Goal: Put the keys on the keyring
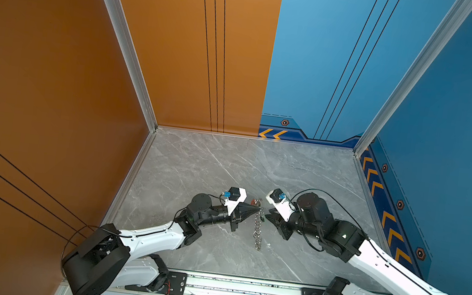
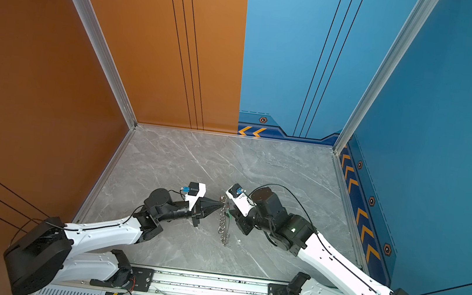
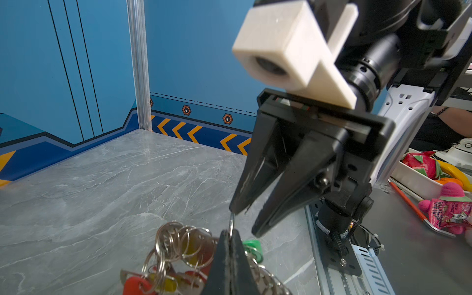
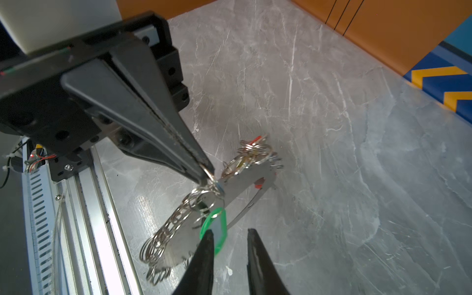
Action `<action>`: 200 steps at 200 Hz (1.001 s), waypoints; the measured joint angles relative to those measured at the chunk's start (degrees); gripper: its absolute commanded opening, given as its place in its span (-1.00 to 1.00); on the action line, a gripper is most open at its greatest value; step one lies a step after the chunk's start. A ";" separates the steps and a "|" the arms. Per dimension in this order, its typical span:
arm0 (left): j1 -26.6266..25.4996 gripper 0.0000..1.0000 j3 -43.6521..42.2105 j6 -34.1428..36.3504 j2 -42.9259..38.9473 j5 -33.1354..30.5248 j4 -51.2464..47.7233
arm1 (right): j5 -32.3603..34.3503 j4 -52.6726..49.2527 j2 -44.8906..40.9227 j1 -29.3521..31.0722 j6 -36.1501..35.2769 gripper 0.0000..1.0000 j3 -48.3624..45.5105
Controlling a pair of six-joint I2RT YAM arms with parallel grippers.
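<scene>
The keyring (image 1: 257, 230) hangs like a chain of silver rings from my left gripper (image 1: 259, 211), whose jaws are shut on one ring (image 3: 231, 221); its lower end hangs above the table. In the right wrist view its flat strap (image 4: 245, 185) and row of rings (image 4: 163, 237) show. Keys with red (image 3: 135, 286), yellow (image 3: 190, 251) and green (image 3: 252, 249) tags hang in the bunch. My right gripper (image 4: 229, 232) is open just right of the held ring. One of its fingers (image 4: 204, 255) overlaps the green tag (image 4: 217, 227), and part of the tag shows between the fingers.
Grey marble table (image 1: 211, 166) is walled in orange at the left and blue at the back and right. An aluminium rail (image 1: 241, 290) runs along the front edge. Outside the cell a white tray of toys (image 3: 419, 178) shows in the left wrist view.
</scene>
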 measured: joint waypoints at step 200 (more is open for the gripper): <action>0.07 -1.00 0.04 -1.53 1.46 5.62 0.85 | -13.07 6.25 2.49 -2.12 1.40 -0.99 -2.51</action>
